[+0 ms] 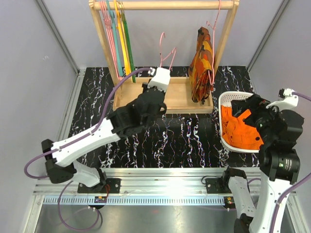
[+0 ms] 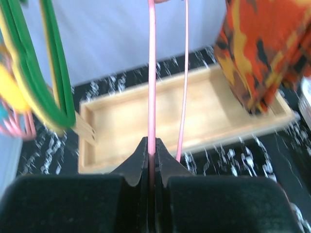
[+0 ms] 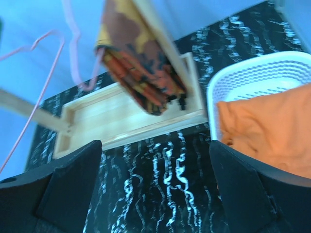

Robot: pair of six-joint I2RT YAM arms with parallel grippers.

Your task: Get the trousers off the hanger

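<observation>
Well left of the left jaws, the spare hangers (image 2: 53, 73) (green, yellow) are being carried on the rail (image 1: 165, 5).

Left gripper (image 2: 151, 145): the jaws are being pressed together on one wire of the hanger (image 2: 151, 73), low on its frame. The second pink wire is being left free just right of the jaws. Nothing is being carried on the hanger. Its hook is being held above the jaws, below the rail and not hooked on.

Judgement: removal is looking done, and the step in hand is being read as parking the bare hanger. To do it well:
- A firm pinch is being called for, so the thin wire is not being allowed to twist.
- The hook is being squared to the rail, in the gap right of the spare hangers.
- It is then being lifted over and lowered on before release.

Containers:
- The wooden tray (image 2: 121, 131), ahead of and below the left jaws, is being shown bare.
- The patterned garment (image 2: 262, 48) is being hung over its right end; contact cannot be told.
- The white basket (image 3: 252, 77) is being seen ahead and right of the right jaws.
- The trousers (image 3: 267, 126) are being held in it, bunched.

Right gripper (image 3: 155, 160): the jaws are being held spread wide, with nothing between them.
</observation>
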